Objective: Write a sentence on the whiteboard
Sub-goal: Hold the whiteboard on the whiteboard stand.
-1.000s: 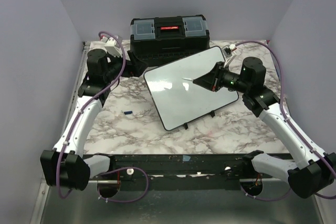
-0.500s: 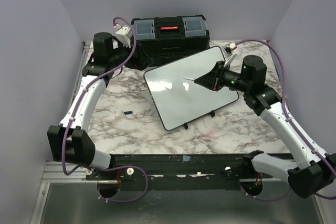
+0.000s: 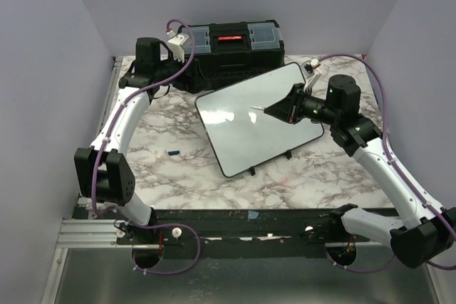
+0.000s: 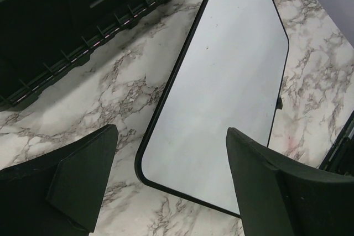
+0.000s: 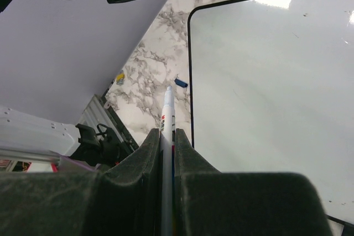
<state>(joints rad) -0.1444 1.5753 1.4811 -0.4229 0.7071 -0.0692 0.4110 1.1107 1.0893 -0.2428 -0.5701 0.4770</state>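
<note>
The whiteboard (image 3: 242, 133) lies at an angle on the marble table, its white face bare; the sentence is not in view. The board also fills the left wrist view (image 4: 227, 98) and the right wrist view (image 5: 271, 87). My right gripper (image 5: 167, 134) is shut on a white marker (image 5: 167, 109). In the top view it hovers over the board's right half, and the marker (image 3: 258, 109) points left above the board's middle. My left gripper (image 4: 171, 131) stands open and empty, raised above the board's corner beside the toolbox.
A black toolbox (image 3: 229, 48) stands along the back edge, just behind the board, and shows dark in the left wrist view (image 4: 66, 26). A small blue cap (image 3: 172, 152) lies on the marble left of the board. Purple walls close in on three sides.
My left arm has sunk a little and swung from the table's left side back toward the toolbox's left end, gripper still open. The right arm and marker have barely moved.
</note>
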